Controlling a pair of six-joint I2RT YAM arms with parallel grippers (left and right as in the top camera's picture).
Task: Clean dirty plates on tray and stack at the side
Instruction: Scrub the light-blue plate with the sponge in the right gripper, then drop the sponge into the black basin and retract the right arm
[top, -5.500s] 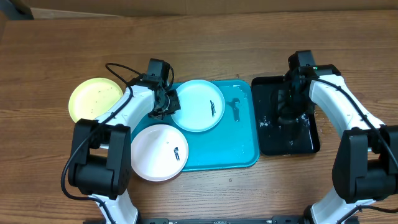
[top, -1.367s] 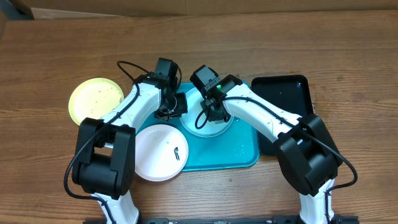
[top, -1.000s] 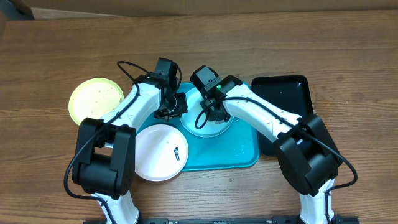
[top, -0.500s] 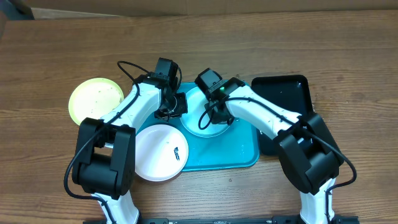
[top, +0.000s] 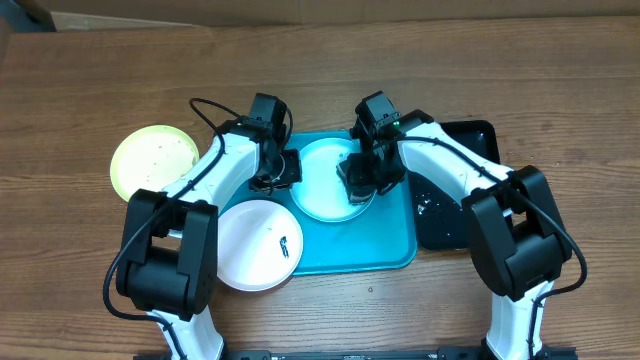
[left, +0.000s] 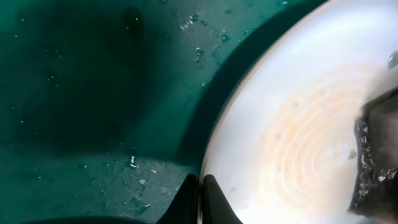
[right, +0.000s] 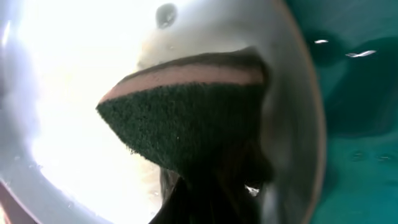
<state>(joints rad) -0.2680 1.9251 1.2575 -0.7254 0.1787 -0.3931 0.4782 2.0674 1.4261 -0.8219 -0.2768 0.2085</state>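
The table (top: 420, 80) is matt, grained wood. The tray (top: 395, 245) is smooth plastic, wet and beaded with droplets. The pale blue plate (top: 318, 190), white plate (top: 248, 245) and yellow-green plate (top: 150, 155) look like smooth plastic. The sponge (right: 186, 124) has a rough, fibrous face. The black tray (top: 470, 225) on the right is glossy.

Three plates (top: 322, 188); one turquoise tray (top: 392, 240); one black tray (top: 442, 226); one sponge (top: 357, 172) (dark).

Pale blue plate (top: 320, 185), dark green sponge (right: 186, 127)
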